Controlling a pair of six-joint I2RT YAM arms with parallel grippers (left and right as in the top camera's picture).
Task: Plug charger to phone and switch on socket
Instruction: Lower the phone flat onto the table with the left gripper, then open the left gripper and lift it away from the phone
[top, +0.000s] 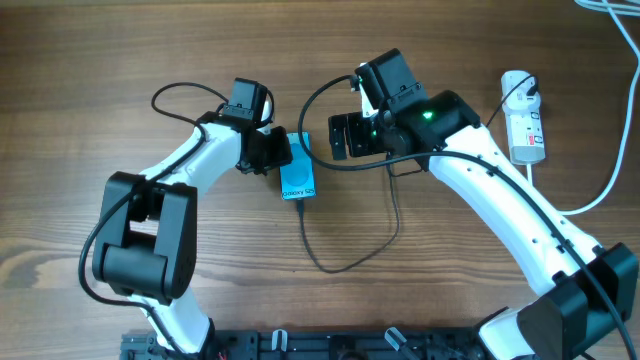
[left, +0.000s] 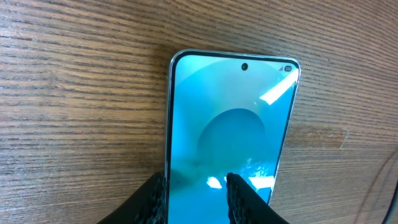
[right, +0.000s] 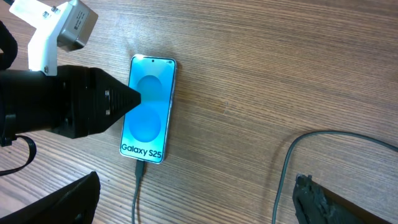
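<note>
The phone (top: 297, 178) lies flat on the wooden table, its blue-teal screen up; it also shows in the left wrist view (left: 230, 118) and the right wrist view (right: 149, 106). The charger's thin black cable (top: 345, 262) loops across the table, and its connector (right: 140, 169) sits in the phone's bottom edge. My left gripper (top: 272, 152) is partly open; its fingertips (left: 196, 193) rest at the phone's left edge and on its screen. My right gripper (top: 345, 135) is wide open and empty (right: 193, 202), hovering just right of the phone. The white socket (top: 524, 125) lies at the far right.
A thick white cord (top: 615, 150) runs from the socket along the right edge of the table. A dark plug (top: 534, 95) sits at the socket's far end. The black cable (right: 283, 180) passes beside my right gripper's finger.
</note>
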